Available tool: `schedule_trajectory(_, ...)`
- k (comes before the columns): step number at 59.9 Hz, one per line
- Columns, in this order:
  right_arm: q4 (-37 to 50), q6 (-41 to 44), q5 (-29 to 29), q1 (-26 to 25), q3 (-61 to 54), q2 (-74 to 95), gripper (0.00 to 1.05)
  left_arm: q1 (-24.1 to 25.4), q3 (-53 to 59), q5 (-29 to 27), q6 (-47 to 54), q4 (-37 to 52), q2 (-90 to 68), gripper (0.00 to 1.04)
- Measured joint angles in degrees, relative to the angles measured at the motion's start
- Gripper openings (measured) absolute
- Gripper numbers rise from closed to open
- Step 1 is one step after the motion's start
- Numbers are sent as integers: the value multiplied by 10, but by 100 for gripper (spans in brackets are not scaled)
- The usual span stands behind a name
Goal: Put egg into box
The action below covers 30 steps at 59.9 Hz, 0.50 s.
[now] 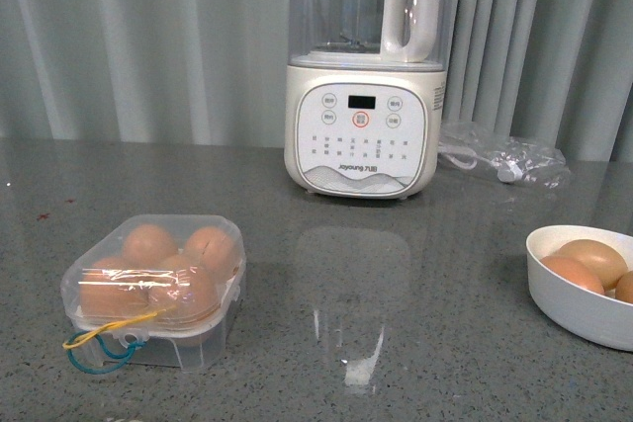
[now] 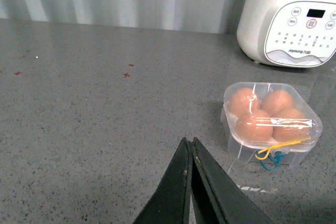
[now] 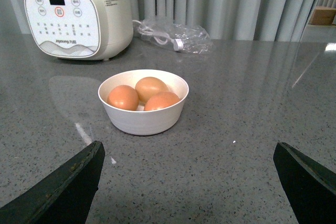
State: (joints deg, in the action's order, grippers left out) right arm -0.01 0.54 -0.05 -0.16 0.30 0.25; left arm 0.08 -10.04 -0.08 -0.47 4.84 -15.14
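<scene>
Box (image 1: 153, 289) sits on my left side of the counter (image 1: 396, 343), lid down over four brown eggs, while the loose eggs (image 3: 143, 96) wait in the white bowl (image 3: 143, 119) dead ahead of my right gripper (image 3: 189, 182), clearly the nearer arm. Right jaws spread wide and empty, low and level. Left gripper (image 2: 190, 145) is pinched closed on nothing, the box just off to its side.

Neither arm shows in the front view. The left gripper (image 2: 189, 141) hangs above the counter with its two dark fingers pressed together at the tips, holding nothing. The right gripper (image 3: 189, 156) has its fingers spread wide apart, empty.
</scene>
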Motion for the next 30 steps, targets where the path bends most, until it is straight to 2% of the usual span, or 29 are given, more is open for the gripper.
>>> schedule_trajectory(11,0,0,0,0,0,0,98,0,30,0,1,1,27,4)
schedule_trajectory(17,0,0,0,0,0,0,98,0,40,0,1,-51,81,4)
schedule_trajectory(30,0,0,0,0,0,0,98,0,61,0,1,-55,114,4)
